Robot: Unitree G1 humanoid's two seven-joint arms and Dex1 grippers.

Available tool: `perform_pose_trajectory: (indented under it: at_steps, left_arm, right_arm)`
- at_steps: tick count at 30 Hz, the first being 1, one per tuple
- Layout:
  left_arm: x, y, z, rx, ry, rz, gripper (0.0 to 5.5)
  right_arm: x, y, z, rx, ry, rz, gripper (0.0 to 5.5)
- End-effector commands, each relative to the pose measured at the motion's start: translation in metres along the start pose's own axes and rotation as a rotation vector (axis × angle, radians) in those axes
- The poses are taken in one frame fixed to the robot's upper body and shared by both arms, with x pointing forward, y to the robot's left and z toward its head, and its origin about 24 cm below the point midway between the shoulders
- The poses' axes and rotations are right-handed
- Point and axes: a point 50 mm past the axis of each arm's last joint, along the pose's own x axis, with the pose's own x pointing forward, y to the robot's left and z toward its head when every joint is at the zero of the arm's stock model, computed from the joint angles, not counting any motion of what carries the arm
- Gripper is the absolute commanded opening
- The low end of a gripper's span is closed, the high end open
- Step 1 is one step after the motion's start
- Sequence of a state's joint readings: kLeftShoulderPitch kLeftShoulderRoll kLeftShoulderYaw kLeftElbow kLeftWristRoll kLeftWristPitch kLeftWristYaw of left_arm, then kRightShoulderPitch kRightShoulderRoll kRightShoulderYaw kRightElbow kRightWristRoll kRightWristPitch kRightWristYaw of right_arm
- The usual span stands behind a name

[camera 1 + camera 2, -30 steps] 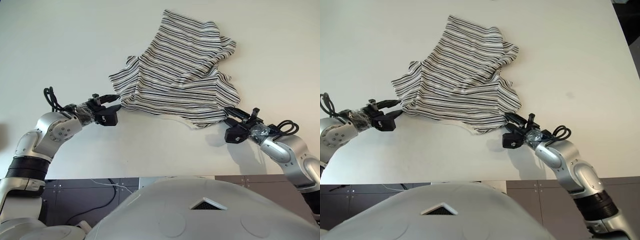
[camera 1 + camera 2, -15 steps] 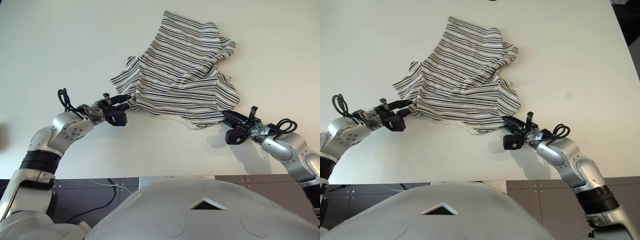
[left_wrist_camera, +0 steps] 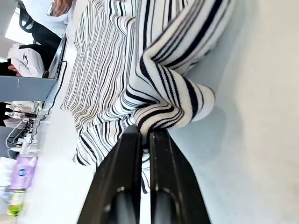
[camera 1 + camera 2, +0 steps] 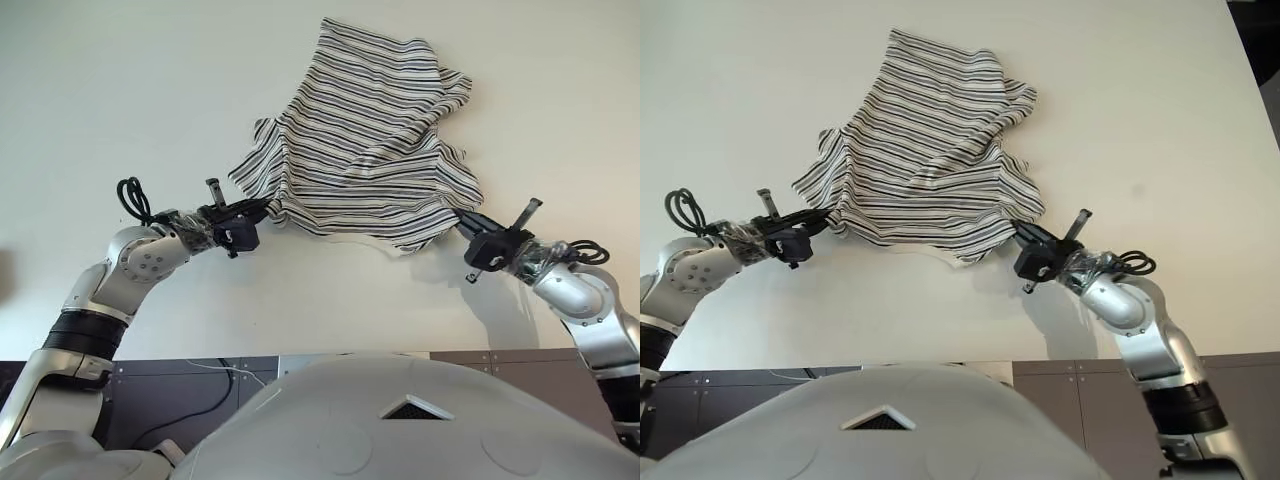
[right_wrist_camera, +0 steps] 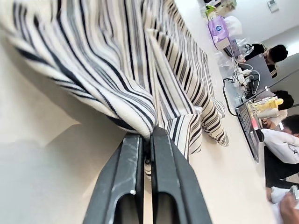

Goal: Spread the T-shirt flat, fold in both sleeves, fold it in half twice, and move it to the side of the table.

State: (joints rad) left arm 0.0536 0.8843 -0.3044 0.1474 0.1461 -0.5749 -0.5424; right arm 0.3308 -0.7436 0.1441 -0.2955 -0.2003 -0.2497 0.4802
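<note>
Hems are pinched now — our left hand (image 4: 262, 208) and right hand (image 4: 466, 221) have each moved in and clamped a near corner of the T-shirt (image 4: 370, 130), crumpled on the surface (image 4: 120, 80) — ready, we judge, for spreading.

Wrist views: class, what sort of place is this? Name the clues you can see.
Probably a shared lab or office workroom. A white table carries the striped T-shirt, and at its far side there are what looks like an open laptop, trailing cables and bottles.
</note>
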Motion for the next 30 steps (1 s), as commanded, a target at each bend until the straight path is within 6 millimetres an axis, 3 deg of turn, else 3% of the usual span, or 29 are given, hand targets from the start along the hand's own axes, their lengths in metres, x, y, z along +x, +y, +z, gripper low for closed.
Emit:
perform_pose_trajectory:
  at_steps: [1,3,7,10,12,17,19,22,26,28,30]
  left_arm:
    - [-0.036,0.089,0.055,-0.346,-0.255,0.148,0.12]
    - [-0.054,0.112,0.087,-0.398,-0.422,0.147,0.12]
    - [-0.079,0.153,0.134,-0.367,-0.677,0.266,0.12]
    - [-0.114,0.194,0.174,-0.318,-0.961,0.397,0.12]
    - [-0.136,0.208,0.196,-0.289,-1.121,0.422,0.12]
    - [-0.188,0.21,0.233,-0.24,-1.306,0.42,0.12]
    - [-0.192,0.205,0.234,-0.318,-1.33,0.418,0.12]
    - [-0.156,0.183,0.208,-0.583,-1.2,0.378,0.12]
    - [-0.125,0.142,0.181,-0.804,-1.046,0.385,0.12]
    - [-0.096,0.112,0.156,-0.952,-0.914,0.351,0.12]
    - [-0.059,0.08,0.119,-1.084,-0.712,0.297,0.12]
  right_arm:
    - [-0.047,-0.104,0.065,0.293,-0.384,-0.165,0.1]
    - [-0.068,-0.131,0.1,0.293,-0.57,-0.177,0.1]
    - [-0.104,-0.171,0.151,0.216,-0.808,-0.277,0.1]
    - [-0.141,-0.204,0.197,0.134,-1.07,-0.384,0.1]
    - [-0.163,-0.212,0.222,0.08,-1.183,-0.389,0.1]
    - [-0.199,-0.207,0.254,0.044,-1.287,-0.358,0.1]
    - [-0.194,-0.203,0.249,0.089,-1.22,-0.361,0.1]
    - [-0.144,-0.185,0.213,0.317,-0.988,-0.293,0.1]
    - [-0.099,-0.142,0.172,0.563,-0.769,-0.22,0.1]
    - [-0.069,-0.11,0.146,0.713,-0.623,-0.126,0.1]
    - [-0.035,-0.081,0.101,0.842,-0.413,-0.085,0.1]
